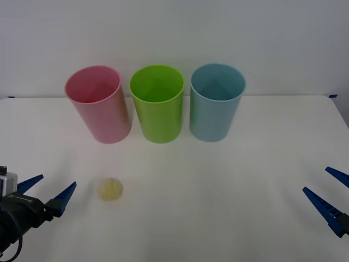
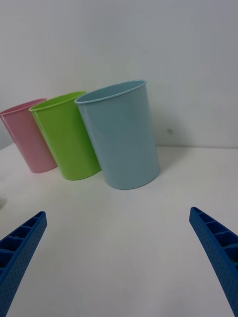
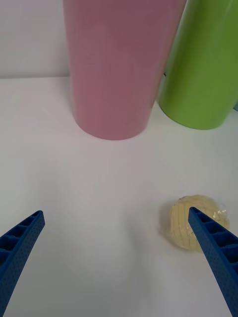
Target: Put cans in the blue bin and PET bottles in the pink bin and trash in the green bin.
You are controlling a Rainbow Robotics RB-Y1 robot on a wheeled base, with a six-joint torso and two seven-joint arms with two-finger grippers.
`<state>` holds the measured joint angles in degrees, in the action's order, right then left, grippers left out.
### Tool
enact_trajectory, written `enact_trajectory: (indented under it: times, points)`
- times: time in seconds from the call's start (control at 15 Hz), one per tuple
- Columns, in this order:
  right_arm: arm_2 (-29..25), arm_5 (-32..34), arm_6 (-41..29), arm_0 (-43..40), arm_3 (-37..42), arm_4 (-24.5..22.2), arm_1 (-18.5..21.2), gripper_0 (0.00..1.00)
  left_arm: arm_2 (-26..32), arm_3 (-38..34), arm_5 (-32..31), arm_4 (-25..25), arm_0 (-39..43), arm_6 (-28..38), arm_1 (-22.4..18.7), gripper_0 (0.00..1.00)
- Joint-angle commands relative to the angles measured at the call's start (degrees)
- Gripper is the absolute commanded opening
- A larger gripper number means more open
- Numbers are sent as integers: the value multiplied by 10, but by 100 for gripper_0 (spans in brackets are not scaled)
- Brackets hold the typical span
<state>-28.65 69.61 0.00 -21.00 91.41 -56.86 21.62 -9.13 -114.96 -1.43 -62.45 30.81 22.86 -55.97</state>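
Three bins stand in a row at the back of the white table: the pink bin (image 1: 98, 103) on the left, the green bin (image 1: 157, 102) in the middle, the blue bin (image 1: 216, 101) on the right. The trash (image 1: 110, 189), a small pale yellow wrinkly wad, lies on the table in front of the pink bin. My left gripper (image 1: 48, 192) is open at the front left, a little to the left of the wad; in the left wrist view the trash (image 3: 194, 221) sits just behind one blue fingertip (image 3: 208, 237). My right gripper (image 1: 325, 191) is open at the front right, holding nothing.
The white table (image 1: 229, 185) stretches wide between the two grippers and in front of the bins. A pale wall stands right behind the bins. In the right wrist view the blue bin (image 2: 121, 133) is nearest, then the green bin (image 2: 67, 136) and pink bin (image 2: 29, 136).
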Motion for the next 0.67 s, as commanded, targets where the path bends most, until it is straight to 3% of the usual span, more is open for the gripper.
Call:
enact_trajectory:
  times: [0.07, 0.33, 0.53, 0.67]
  points:
    - [0, 0, 0, 0, 0, 0, 0, 100, -59, -12, 51, 13, -25, 17, -62, 100]
    - [0, 0, 0, 0, 0, 0, 0, 100, -174, -2, 90, 70, -131, 25, -140, 100]
    - [0, 0, 0, 0, 0, 0, 0, 100, -307, -10, 133, 178, -249, 25, -226, 100]
    - [0, 0, 0, 0, 0, 0, 0, 100, -382, -13, 153, 247, -327, 17, -250, 100]
